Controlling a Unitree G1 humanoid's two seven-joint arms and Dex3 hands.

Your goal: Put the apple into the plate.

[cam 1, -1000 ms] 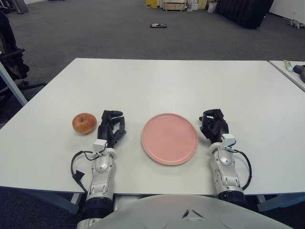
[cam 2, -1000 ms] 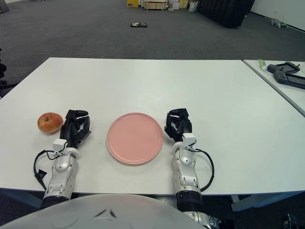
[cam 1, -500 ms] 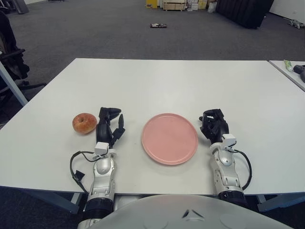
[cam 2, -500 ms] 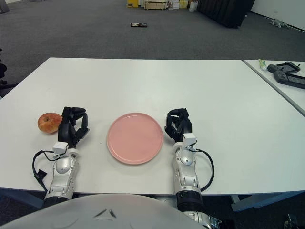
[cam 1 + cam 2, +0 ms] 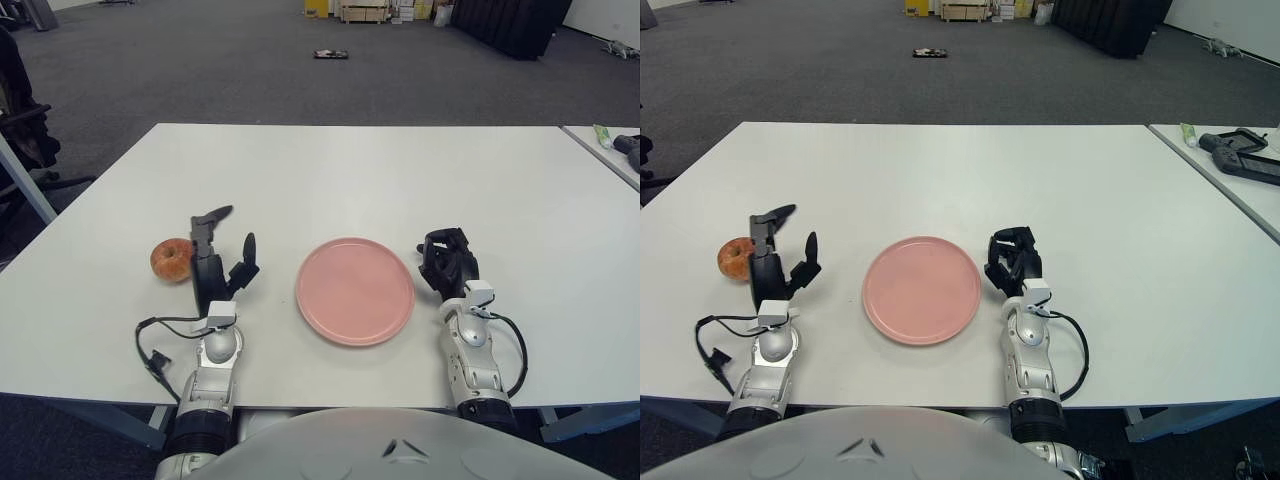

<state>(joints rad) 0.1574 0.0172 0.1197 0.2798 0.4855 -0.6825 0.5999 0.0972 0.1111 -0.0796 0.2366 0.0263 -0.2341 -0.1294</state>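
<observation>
you're at the very start here: apple (image 5: 172, 260) sits on the table (image 5: 350, 170), not in the plate (image 5: 355, 290), and nothing is gripped yet. left hand (image 5: 215, 262) is the one at work. its fingers (image 5: 211, 216) are spread apart, one reaching up and forward, thumb out on the plate side, palm turned toward the plate. the apple lies just beside those fingers on their outer side, partly hidden behind the hand. i can't tell if they touch it, prob not closed on it in any case. the plate is on the thumb side of that hand, near but apart, and bare.

right hand (image 5: 448, 262) shows just beside the plate's right edge, fingers curled together, holding nothing, idle.

what's left, as i judge it: close on the apple, lift, carry it across to the plate, set down, let go. so basically all of the task.

views: left eye shows more of the apple, approx two thirds of it clear of the hand. right eye has the hand covering more of it, but most still shows at the left. right eye also shows a dark handheld device (image 5: 1243, 156) on the next table, which the left eye cuts down to a sliver at its edge.
</observation>
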